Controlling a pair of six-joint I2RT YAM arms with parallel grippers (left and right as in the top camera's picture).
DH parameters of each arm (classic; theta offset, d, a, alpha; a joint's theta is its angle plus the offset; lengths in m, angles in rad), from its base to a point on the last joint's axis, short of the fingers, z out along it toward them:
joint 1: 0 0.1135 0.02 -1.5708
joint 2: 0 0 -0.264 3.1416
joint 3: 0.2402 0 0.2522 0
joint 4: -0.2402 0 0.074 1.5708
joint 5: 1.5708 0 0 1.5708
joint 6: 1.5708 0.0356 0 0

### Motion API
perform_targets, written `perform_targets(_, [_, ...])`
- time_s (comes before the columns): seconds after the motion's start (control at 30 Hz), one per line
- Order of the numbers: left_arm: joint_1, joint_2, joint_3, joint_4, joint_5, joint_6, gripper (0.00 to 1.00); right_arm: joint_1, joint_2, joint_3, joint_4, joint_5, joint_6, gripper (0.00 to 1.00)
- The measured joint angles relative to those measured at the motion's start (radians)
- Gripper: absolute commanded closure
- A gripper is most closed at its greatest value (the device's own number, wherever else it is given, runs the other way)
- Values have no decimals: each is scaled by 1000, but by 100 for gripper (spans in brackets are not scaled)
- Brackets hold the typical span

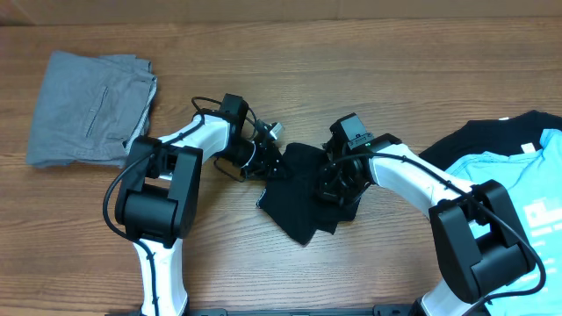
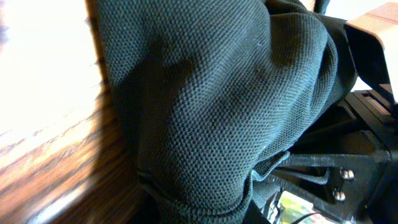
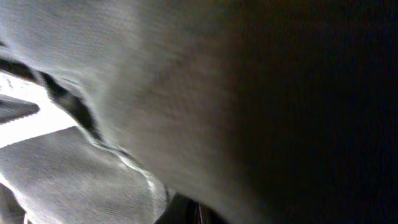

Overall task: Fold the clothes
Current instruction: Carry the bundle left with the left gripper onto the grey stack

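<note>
Black garment (image 1: 297, 209): crumpled at bench (image 1: 369, 70) centre, between both arms. Left gripper (image 1: 266, 156) at its left edge, jaws closed on it. Right gripper (image 1: 338, 184) on its right part, jaws closed. Grey garment (image 1: 88, 110) lies far left. Light blue T-shirt (image 1: 518, 189) lies atop black T-shirt (image 1: 479, 140) at the right edge.

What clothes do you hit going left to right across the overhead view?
grey garment → small black garment → black T-shirt → light blue T-shirt, which lies on the black T-shirt.
</note>
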Motion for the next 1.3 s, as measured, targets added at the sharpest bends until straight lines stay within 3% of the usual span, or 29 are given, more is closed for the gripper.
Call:
perform_targets(0.2, [113, -40, 3, -58, -13, 2, 96, -41, -75, 102, -212, 3, -45, 92])
perform_targets(0.4, [264, -163, 127, -33, -13, -38, 96, -54, -224, 216, -300, 3, -81, 92])
perform_targets(0.63, [444, -238, 346, 132, -37, -262, 96, -54, -252, 227, -362, 3, -89, 91])
perform_targets(0.8, [562, -240, 359, 254, -93, -417, 96, -54, -252, 227, -363, 3, -91, 91])
perform_targets(1.0, [702, -240, 359, 243, -286, -517, 96, -54, -252, 227, -379, 3, -95, 91])
perform_targets(1.3, [858, -240, 359, 96, -432, -522, 96, -54, -252, 227, -391, 3, -96, 91])
